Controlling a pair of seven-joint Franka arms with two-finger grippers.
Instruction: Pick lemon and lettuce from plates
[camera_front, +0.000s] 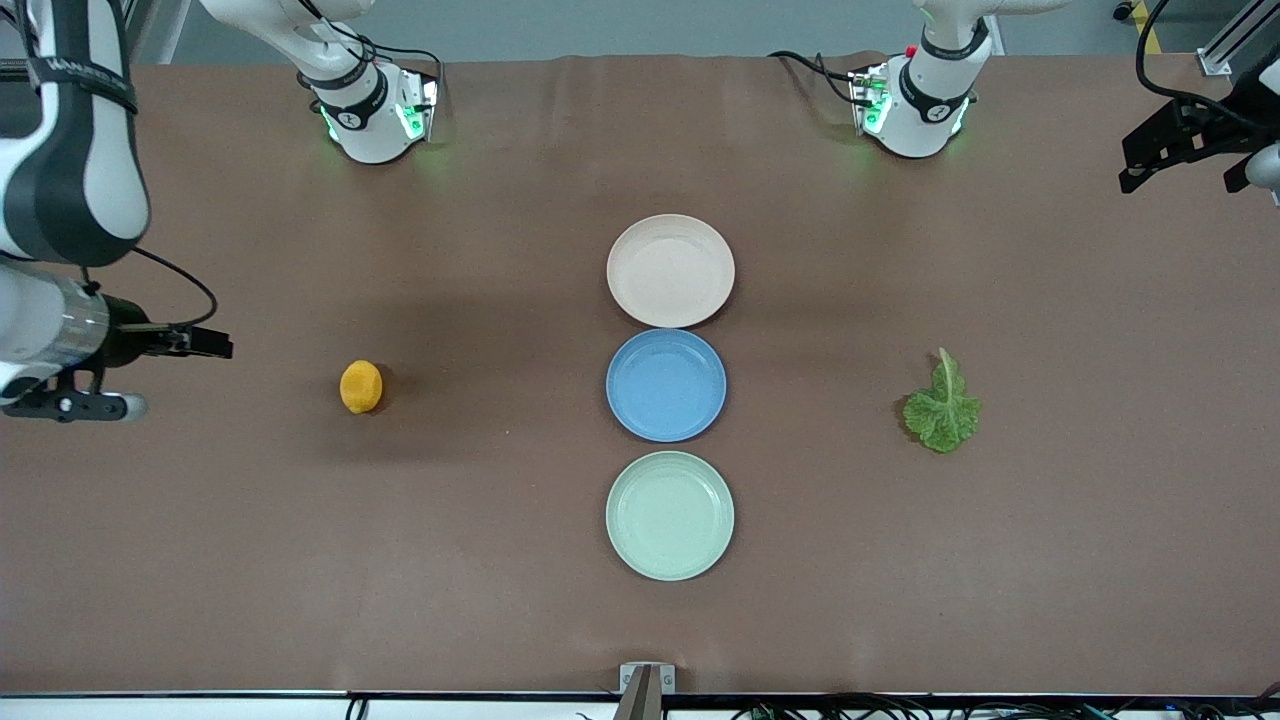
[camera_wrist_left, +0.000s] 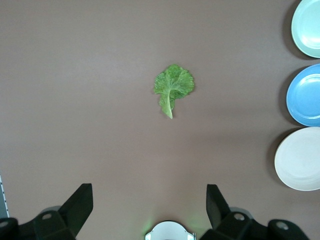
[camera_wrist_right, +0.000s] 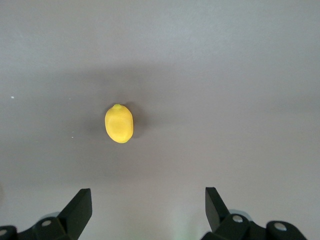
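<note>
Three plates in row mid-table, all bare: mint plate nearest front camera, blue plate next, beige plate farthest. Lemon on table beside blue plate, toward right arm's end; lettuce toward left arm's end. Right pincer over table near lemon, fingers apart. Left pincer high over table, away from lettuce, fingers apart.

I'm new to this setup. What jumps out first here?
Three empty plates line the table's middle: beige-pink plate, blue plate, mint plate nearest the camera. The lemon lies on bare table toward the right arm's end, the lettuce toward the left arm's end.
</note>
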